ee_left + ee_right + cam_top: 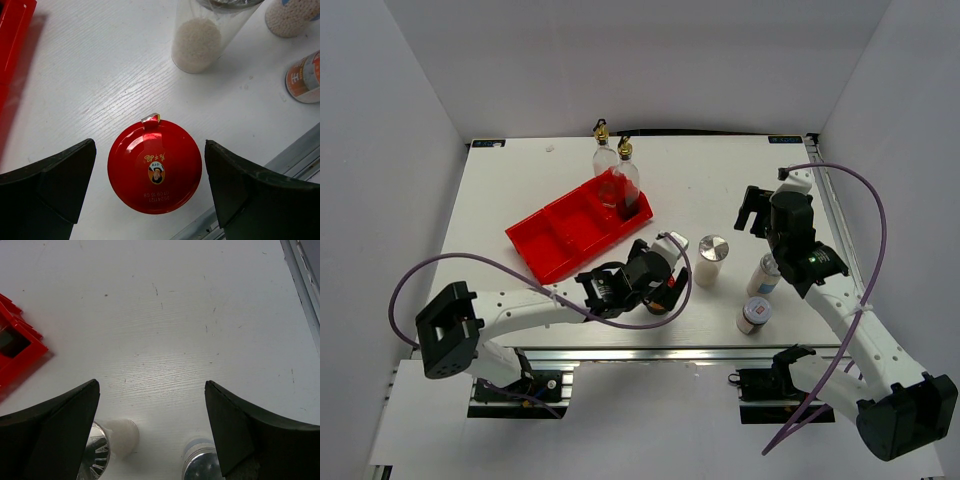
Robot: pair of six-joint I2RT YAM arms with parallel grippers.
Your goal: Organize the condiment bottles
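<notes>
A red-lidded jar (155,166) stands upright near the table's front edge, seen from straight above in the left wrist view. My left gripper (150,145) hangs over it, open, one finger on each side of the lid, not touching it. Two white shakers with silver lids (713,260) (767,272) (754,315) and a short container with a brown-orange label stand to the right of the jar. My right gripper (151,383) is open and empty above bare table, just beyond the two shakers (122,437) (200,465). One tall glass bottle (625,180) stands in the red tray's right end. The other (604,152) stands just behind it.
The red divided tray (560,235) lies at an angle left of centre; its corner (15,345) shows in the right wrist view. A metal rail (680,352) runs along the near table edge, close to the jar. White walls enclose the table.
</notes>
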